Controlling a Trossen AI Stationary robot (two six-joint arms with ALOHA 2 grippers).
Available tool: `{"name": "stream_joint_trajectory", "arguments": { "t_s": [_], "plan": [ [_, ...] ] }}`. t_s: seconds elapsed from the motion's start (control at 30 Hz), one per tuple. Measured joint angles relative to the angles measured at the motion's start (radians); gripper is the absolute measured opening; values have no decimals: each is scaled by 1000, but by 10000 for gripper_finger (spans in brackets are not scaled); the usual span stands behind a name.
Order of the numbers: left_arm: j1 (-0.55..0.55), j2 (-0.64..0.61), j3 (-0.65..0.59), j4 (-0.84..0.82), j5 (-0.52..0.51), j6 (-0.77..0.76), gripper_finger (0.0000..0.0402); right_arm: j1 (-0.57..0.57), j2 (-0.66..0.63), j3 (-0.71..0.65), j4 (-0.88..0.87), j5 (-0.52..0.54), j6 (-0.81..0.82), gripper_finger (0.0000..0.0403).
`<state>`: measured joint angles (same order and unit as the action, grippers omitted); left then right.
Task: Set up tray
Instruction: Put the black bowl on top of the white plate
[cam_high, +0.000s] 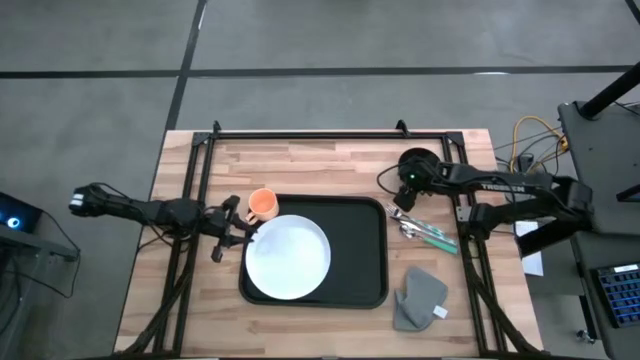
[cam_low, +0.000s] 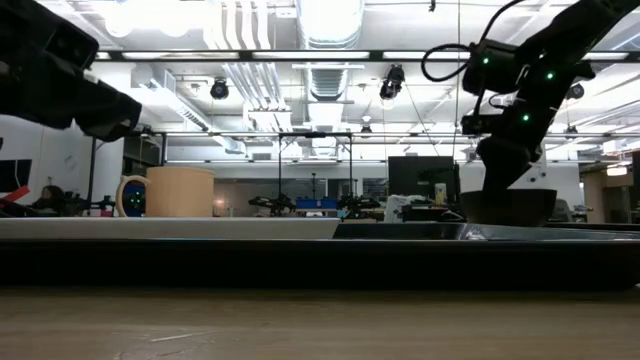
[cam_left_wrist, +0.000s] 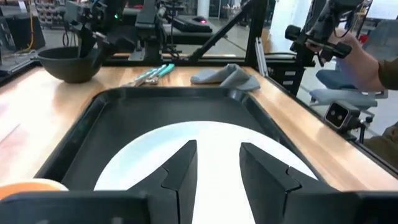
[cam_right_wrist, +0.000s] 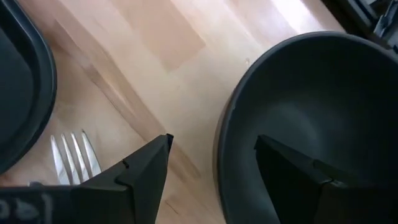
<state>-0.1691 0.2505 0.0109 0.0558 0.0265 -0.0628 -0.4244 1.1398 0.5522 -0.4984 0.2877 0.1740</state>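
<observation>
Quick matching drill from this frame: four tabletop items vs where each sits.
Items:
1. white plate
2. orange cup
3. grey cloth
4. black bowl

Places:
A. on the table, right of the tray, near edge
B. on the tray
C. off the tray's far left corner
D. under the right claw, rim between its fingers

Pairs: 1-B, 2-C, 3-A, 4-D

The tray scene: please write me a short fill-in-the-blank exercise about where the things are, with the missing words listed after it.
1. The white plate lies on the black ____.
2. The orange cup stands beside the tray, near the ____ pincer.
3. The right pincer straddles the rim of a dark ____.
4. The grey cloth lies on the ____, off the tray.

Missing words: tray; left; bowl; table
</observation>
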Motion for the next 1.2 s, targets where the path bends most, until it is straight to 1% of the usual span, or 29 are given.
{"name": "stream_joint_trajectory", "arguments": {
  "t_s": [0.07, 0.17, 0.23, 0.33, 0.47, 0.7, 0.73, 0.9, 1.07, 1.2],
  "plan": [
    [0, 13, 0, -1, 0, 0, 101, 0, 9, 0, 1, 8, -2, 226],
    [0, 31, 0, 0, 0, 0, 101, 0, 16, 0, 2, 73, 1, 218],
    [0, 43, 0, 0, 0, 0, 101, 0, 17, 0, 1, 114, 6, 207],
    [0, 60, 0, 0, 0, 0, 101, 0, 14, 0, 2, 120, 0, 182],
    [0, 80, 0, 0, 0, 0, 101, 0, 18, 0, 1, 100, -27, 133],
    [0, 110, 0, 0, 0, 0, 101, 0, 15, 0, 2, 99, -90, 23],
    [0, 114, 0, 0, 0, 0, 101, 0, 12, -1, 1, 95, -102, 17],
    [0, 131, 0, 0, 0, 0, 101, 0, 8, 39, 2, 88, -145, 10],
    [0, 144, 0, 0, 0, 0, 101, 14, 8, 134, 4, -37, -232, 9],
    [0, 144, 0, 0, 0, 0, 101, 53, 8, 202, -2, -89, -317, 9]
  ]
}}
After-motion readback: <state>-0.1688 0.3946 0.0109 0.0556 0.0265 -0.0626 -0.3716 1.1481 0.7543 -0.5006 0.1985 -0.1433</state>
